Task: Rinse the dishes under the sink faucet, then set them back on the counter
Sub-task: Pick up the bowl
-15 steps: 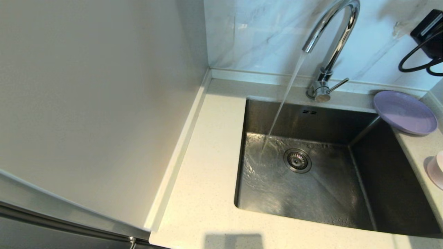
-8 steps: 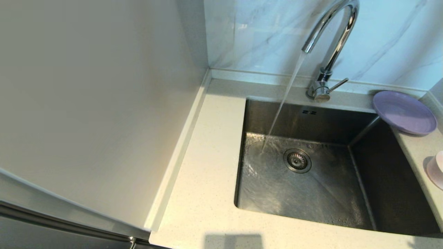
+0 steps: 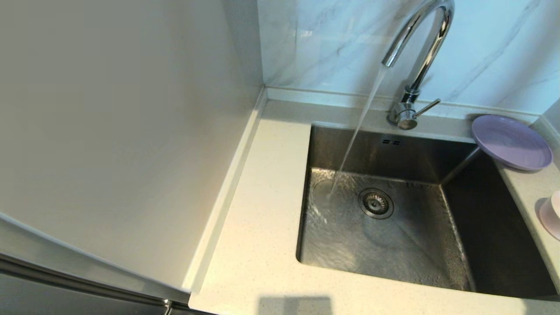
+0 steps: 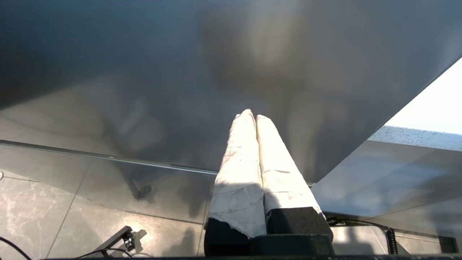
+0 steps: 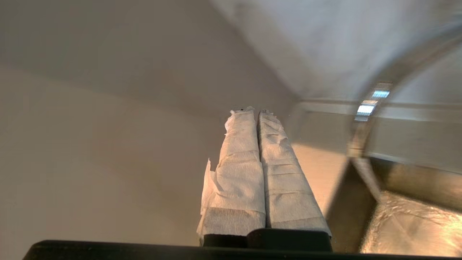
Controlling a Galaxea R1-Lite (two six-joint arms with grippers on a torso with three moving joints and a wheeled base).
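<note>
The dishes sit on the off-white speckled stone counter [image 3: 258, 245] at the right of the head view: nearest, a pale pink bowl [image 3: 552, 214], only partly in that picture, and farther back a shallow lilac plate [image 3: 511, 141], whose edge overhangs the far right corner of the square brushed stainless-steel sink [image 3: 385, 236]. The basin holds no dish; water spreads in ripples over its floor around the round metal drain strainer [image 3: 376, 203]. Behind it the tall shiny chrome gooseneck faucet [image 3: 418, 48] pours a slanting stream [image 3: 356, 131] that lands left of the strainer. A tall plain off-white panel [image 3: 118, 131] borders the counter on the left, and a white marble-veined wall [image 3: 332, 43] closes the back.

Neither arm shows in the head view. Only the right wrist view shows the right gripper [image 5: 254, 112], paper-wrapped fingers pressed together on nothing, pointing toward the panel and wall corner, faucet blurred alongside. The left wrist view shows the left gripper [image 4: 252, 115], likewise together and empty, before a dark glossy surface above a tiled floor [image 4: 36, 213].
</note>
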